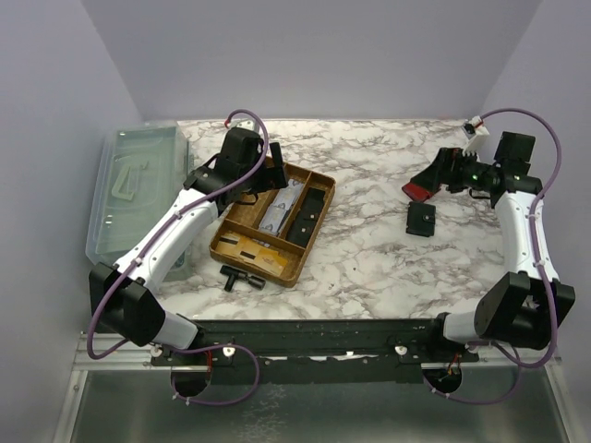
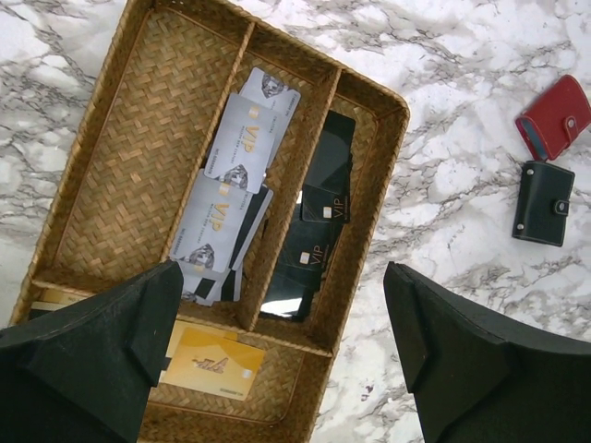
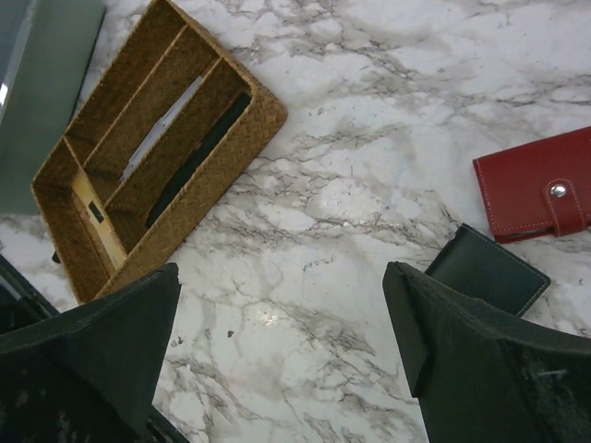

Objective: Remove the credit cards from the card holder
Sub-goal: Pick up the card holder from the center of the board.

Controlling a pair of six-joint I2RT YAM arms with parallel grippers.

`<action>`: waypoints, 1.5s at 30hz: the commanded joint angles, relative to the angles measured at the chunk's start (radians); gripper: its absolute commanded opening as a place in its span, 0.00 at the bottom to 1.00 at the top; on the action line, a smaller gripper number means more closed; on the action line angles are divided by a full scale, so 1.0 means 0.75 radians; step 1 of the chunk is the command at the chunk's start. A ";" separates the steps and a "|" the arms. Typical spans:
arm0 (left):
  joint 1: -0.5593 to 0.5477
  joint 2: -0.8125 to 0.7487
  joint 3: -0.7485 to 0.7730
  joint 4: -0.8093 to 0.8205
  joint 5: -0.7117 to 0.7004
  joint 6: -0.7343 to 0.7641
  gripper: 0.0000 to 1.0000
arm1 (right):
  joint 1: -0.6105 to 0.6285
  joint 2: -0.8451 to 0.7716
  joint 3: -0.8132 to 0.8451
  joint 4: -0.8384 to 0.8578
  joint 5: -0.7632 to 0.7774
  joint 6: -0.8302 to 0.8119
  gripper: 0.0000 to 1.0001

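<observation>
A red card holder [image 1: 417, 192] and a black card holder [image 1: 421, 220] lie shut on the marble at the right. Both show in the right wrist view, red [image 3: 536, 194] and black [image 3: 485, 272]. A wicker tray [image 1: 314, 242] left of centre holds silver VIP cards [image 2: 242, 138], black VIP cards [image 2: 323, 212] and a gold card [image 2: 212, 362] in separate compartments. My left gripper [image 2: 282, 341] is open and empty above the tray's far end. My right gripper [image 3: 282, 341] is open and empty above bare marble, just left of the two holders.
A clear plastic bin with a lid [image 1: 138, 185] stands along the left wall. A small black tool [image 1: 242, 277] lies in front of the tray. Walls close in the back and both sides.
</observation>
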 commanded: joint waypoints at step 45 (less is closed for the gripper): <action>0.030 -0.010 -0.029 0.210 0.251 -0.114 0.99 | -0.075 0.293 0.139 -0.012 -0.027 -0.090 1.00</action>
